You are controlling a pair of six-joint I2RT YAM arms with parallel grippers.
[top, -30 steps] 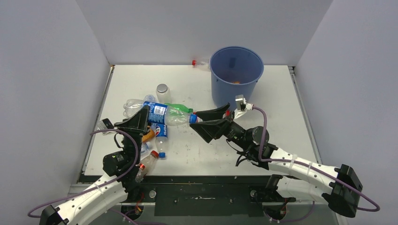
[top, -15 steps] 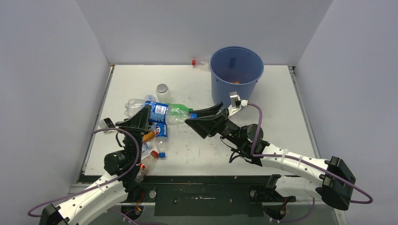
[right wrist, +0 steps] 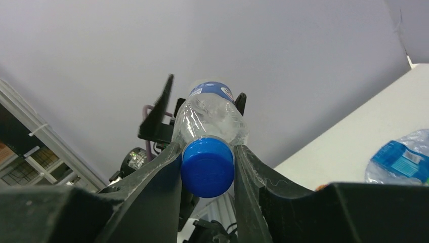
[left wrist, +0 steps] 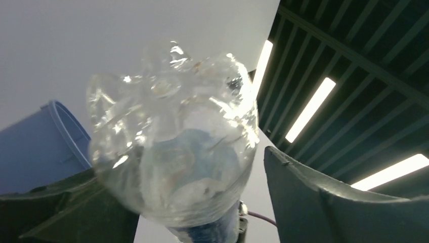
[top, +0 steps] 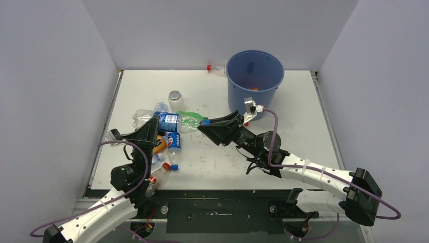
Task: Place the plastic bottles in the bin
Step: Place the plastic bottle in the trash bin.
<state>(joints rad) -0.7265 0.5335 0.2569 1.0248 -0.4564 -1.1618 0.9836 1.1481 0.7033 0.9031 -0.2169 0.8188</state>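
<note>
From where I stand, the right gripper [right wrist: 206, 150] has its fingers pinched on the blue cap of the Pepsi-labelled bottle [top: 168, 122] and nothing more. The bottle lies roughly level between the two arms, seemingly raised off the worktop [top: 303, 101]. It is to the left of the bin [top: 263, 98] and nearer the arms, well short of its rim. Its clear base sits between the fingers of the left gripper [top: 153, 127], which stand spread. The left wrist view shows a sliver of daylight between one finger and the plastic, so I would not count that end as held.

That is the worry. A grip on a smooth round cap alone leaves the bottle's whole length hanging out sideways, so it could droop, swivel in the pinch or pop free on a quick swing.

The base is also boxed in by the left fingers, so a sideways pull could snag on them. The green bottle [top: 190, 118] lies just beside it, and the loose bottles [top: 173, 144] lie just beside it too, on the near side. A sagging tail could drag through them and scatter them toward the worktop's edge.

The bin is tall. If the lift is shallow, the trailing end may strike the rim — levering the cap out of the pinch or shoving the bin itself.
</note>
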